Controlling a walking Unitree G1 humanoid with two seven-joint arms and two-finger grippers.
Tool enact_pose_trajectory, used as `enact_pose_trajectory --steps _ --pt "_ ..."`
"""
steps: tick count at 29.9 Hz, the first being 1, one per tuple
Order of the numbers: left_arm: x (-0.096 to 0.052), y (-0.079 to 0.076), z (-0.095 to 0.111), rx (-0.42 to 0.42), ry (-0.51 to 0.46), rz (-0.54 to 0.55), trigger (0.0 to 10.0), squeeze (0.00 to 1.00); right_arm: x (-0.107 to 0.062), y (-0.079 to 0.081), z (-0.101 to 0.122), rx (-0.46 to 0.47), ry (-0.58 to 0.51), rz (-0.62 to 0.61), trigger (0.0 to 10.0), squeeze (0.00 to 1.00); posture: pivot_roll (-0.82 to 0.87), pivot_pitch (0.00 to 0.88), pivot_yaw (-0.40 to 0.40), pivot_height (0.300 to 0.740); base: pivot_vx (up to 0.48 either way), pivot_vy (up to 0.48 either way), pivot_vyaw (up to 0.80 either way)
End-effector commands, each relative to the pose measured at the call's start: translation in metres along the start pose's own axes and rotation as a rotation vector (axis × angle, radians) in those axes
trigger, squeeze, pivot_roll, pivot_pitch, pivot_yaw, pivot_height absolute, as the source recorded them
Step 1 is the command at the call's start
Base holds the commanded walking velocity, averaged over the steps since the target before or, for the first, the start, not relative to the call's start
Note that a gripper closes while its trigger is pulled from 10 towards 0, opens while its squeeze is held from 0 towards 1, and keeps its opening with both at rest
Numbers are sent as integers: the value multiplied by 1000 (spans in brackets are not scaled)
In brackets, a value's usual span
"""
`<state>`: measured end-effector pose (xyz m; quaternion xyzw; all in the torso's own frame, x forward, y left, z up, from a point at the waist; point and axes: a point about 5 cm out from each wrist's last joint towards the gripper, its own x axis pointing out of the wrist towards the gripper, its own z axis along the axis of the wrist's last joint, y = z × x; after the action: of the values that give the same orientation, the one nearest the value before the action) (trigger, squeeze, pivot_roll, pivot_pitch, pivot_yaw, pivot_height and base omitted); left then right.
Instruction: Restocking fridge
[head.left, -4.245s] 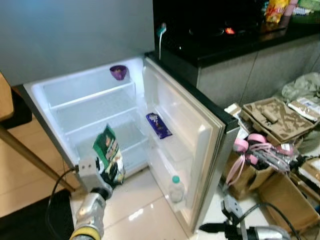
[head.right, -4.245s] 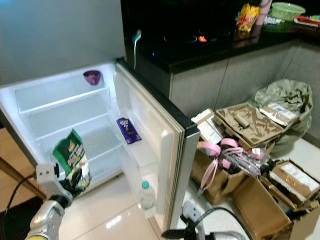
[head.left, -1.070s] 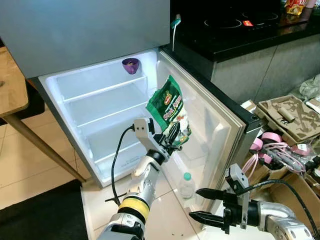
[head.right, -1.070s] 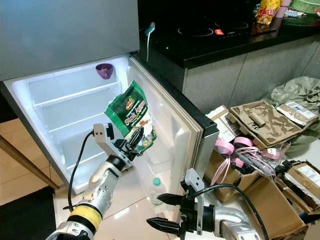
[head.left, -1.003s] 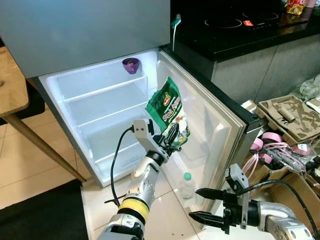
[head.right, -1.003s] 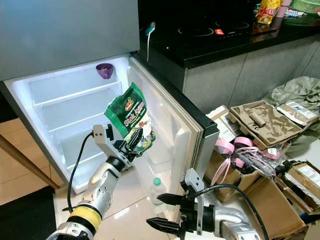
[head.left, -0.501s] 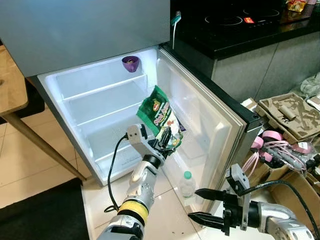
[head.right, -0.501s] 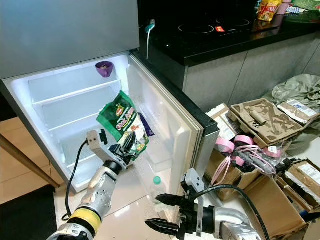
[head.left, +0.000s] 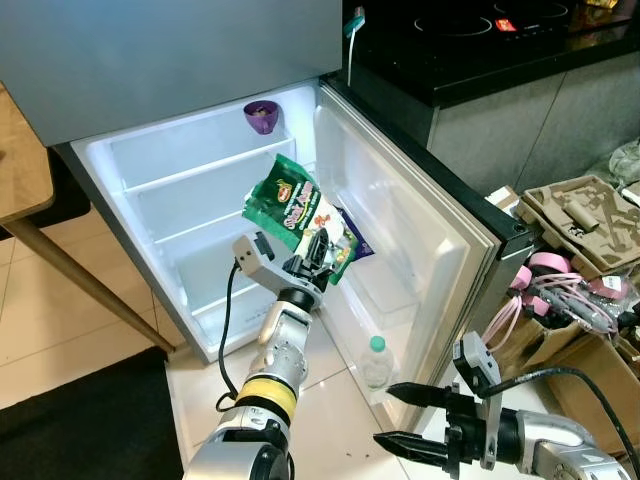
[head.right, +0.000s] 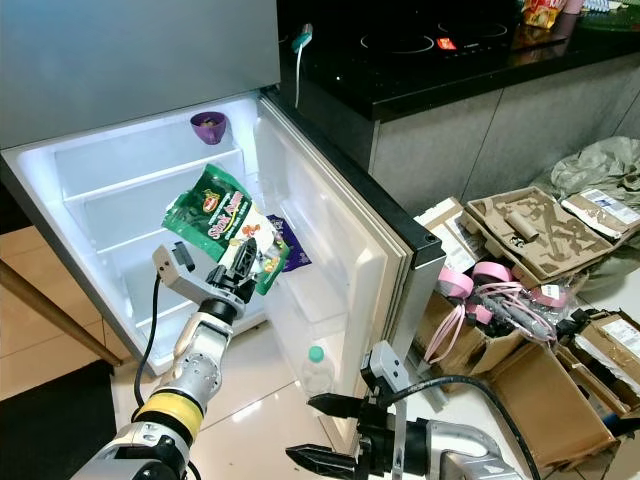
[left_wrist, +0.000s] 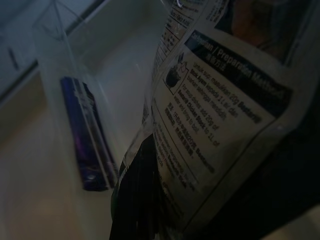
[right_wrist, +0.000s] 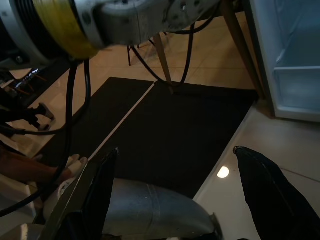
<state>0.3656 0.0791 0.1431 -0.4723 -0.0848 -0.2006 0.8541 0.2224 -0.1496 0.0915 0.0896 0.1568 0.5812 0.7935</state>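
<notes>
My left gripper is shut on the bottom of a green snack bag, held up in front of the open fridge, level with its lower shelves. The left wrist view looks up the bag's printed back toward a dark blue packet behind clear plastic. That blue packet sits in a shelf of the fridge door. A small purple bowl stands on the top shelf. A water bottle stands in the door's bottom rack. My right gripper hangs open low, near the door's foot.
A wooden table stands to the left, its leg slanting to the floor. A black mat covers the floor in front. Cardboard boxes and pink tape rolls clutter the right. A black hob counter runs behind.
My left arm has carried the snack bag leftward, away from the door and toward the fridge interior. The camera has shifted slightly. The right gripper stays open and low.
</notes>
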Motion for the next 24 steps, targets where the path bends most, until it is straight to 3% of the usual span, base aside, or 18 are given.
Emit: enact_pose_trajectory --steps 1,5,10,12,14,15,16,18,20,24 --pt "26 -100 -71 -296 64 -219 10000 0 3 5 -1 5 10 18 10000 0 -154 165 60 740 0 0 0" --pt "24 -102 -77 -318 102 -238 10000 0 5 6 -1 6 8 19 10000 0 -160 167 69 740 0 0 0" --pt "14 -100 -87 -178 172 -284 10000 0 7 7 0 13 -13 17 10000 0 -147 168 70 740 0 0 0" --pt "6 -90 -82 -101 166 -286 10000 0 7 6 -1 17 -19 14 10000 0 -138 165 71 740 0 0 0" --pt "-3 -69 -70 -13 140 -242 10000 0 8 4 -1 23 -33 15 10000 0 -117 160 71 740 0 0 0" --pt "-3 -69 -70 -13 140 -242 10000 0 8 4 -1 23 -33 15 10000 0 -117 160 71 740 0 0 0" --pt "-13 -43 -48 71 91 -177 10000 0 11 4 -2 30 -47 23 10000 0 -89 157 72 740 0 0 0" --pt "-16 -36 -39 97 71 -156 10000 0 12 4 -3 33 -52 27 10000 0 -89 157 72 740 0 0 0" --pt "-23 -14 -7 208 -1 -89 10000 0 14 3 -5 45 -63 34 10000 0 -58 161 62 740 0 0 0" --pt "-25 -9 1 231 -18 -77 10000 0 15 3 -5 46 -65 31 10000 0 -58 161 62 740 0 0 0"
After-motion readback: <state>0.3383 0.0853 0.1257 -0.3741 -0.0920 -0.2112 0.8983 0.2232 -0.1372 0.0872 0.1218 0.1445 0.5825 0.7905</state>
